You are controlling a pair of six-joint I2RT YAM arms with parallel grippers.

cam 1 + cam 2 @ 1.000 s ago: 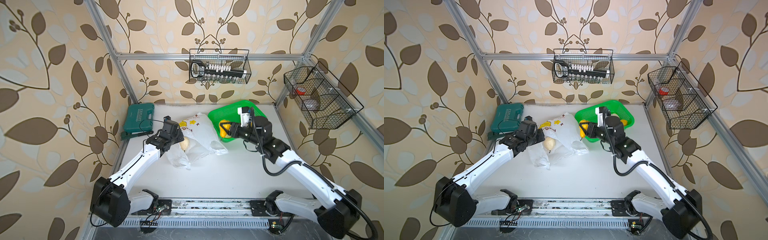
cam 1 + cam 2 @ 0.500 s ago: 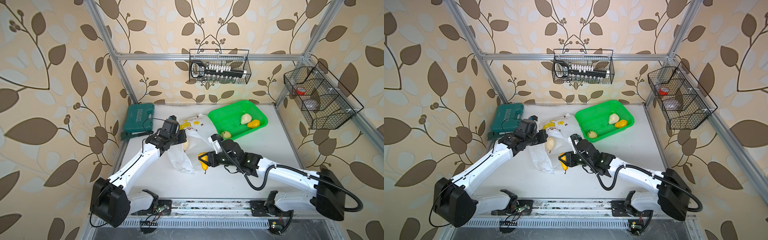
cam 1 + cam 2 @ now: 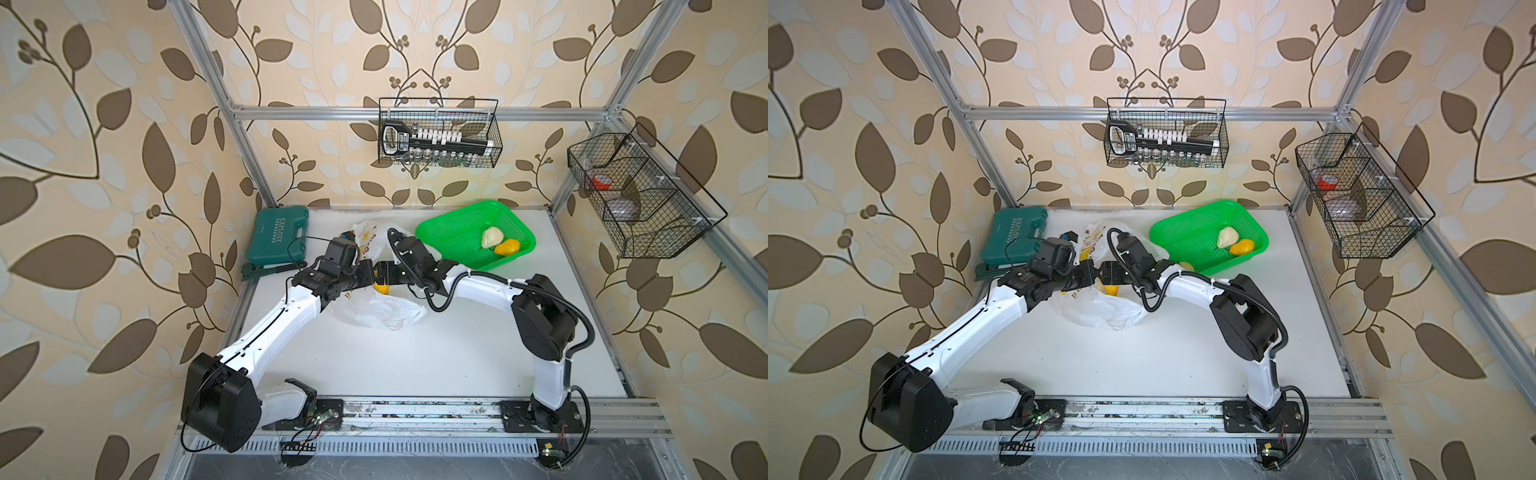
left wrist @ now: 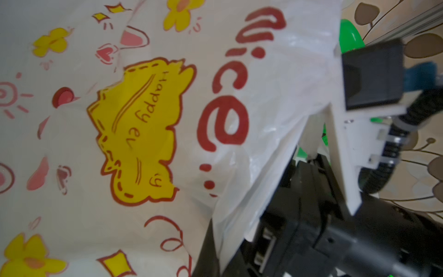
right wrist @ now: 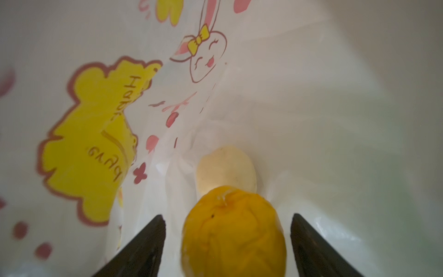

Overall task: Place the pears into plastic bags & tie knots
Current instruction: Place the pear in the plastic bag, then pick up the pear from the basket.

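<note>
right end effector (image 5: 227, 215): wide, orange pear (image 5: 233, 237) unclamped between (inside plastic bag (image 5: 311, 108)) | left end effector (image 3: 366, 273): closed, seemingly pinching it

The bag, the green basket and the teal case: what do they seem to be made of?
The bag looks like thin plastic film, white and half-transparent: it crumples and its prints show through. The basket seems rigid plastic, bright green, with perforated walls. The case is probably moulded hard plastic, matt teal, with pale lettering.

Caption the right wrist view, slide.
Open right gripper flanking orange pear, cream pear beyond it, inside the printed plastic bag.
</note>
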